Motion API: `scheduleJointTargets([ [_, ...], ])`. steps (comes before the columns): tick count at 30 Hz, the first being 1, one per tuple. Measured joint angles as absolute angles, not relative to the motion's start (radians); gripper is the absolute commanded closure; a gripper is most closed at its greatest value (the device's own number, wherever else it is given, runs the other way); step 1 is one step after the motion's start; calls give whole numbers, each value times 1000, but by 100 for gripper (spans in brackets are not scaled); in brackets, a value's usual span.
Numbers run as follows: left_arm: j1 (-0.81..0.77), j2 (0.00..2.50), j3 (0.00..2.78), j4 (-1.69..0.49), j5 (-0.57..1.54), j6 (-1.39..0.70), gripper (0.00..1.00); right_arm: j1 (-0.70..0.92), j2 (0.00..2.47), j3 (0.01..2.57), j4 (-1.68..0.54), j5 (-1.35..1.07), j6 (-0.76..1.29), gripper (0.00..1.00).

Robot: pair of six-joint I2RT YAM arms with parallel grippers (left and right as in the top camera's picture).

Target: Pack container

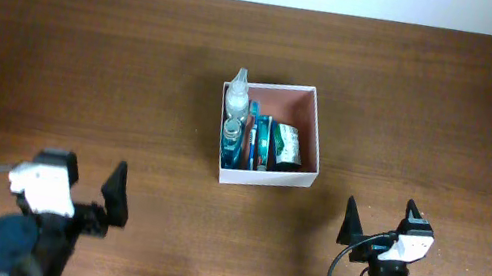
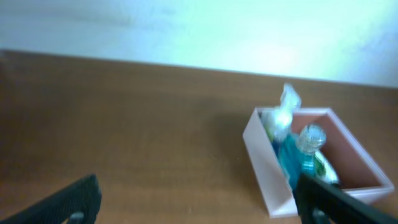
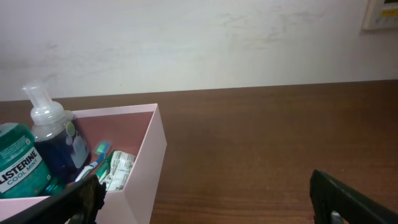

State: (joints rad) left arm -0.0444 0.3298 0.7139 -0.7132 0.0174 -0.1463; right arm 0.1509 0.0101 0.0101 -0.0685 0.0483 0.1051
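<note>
Overhead: the container [image 1: 264,177] sits on the table [image 1: 87,59], ahead of and between the left end effector [image 1: 81,187] and the right end effector [image 1: 380,223], both spread wide and empty.
Left wrist: the container [image 2: 264,158] lies ahead to the right.
Right wrist: the container [image 3: 146,155] lies ahead to the left, with bottles [image 3: 46,134] inside.

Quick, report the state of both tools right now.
Left tool: open, holding nothing.
Right tool: open, holding nothing.
</note>
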Motion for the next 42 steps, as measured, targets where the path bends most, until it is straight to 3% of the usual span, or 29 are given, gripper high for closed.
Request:
scheduleJointTargets([
  [16,-44,108,439,-691,17,-146,0,151,10,10,-68,48,105,2],
  [25,-44,17,281,-472,17,-146,1,151,10,10,-68,48,104,2],
  [34,-38,14,142,-104,10,-134,0,151,10,10,-68,48,105,2],
  [42,-30,14,58,-60,11,-102,1,151,10,10,-68,48,105,2],
])
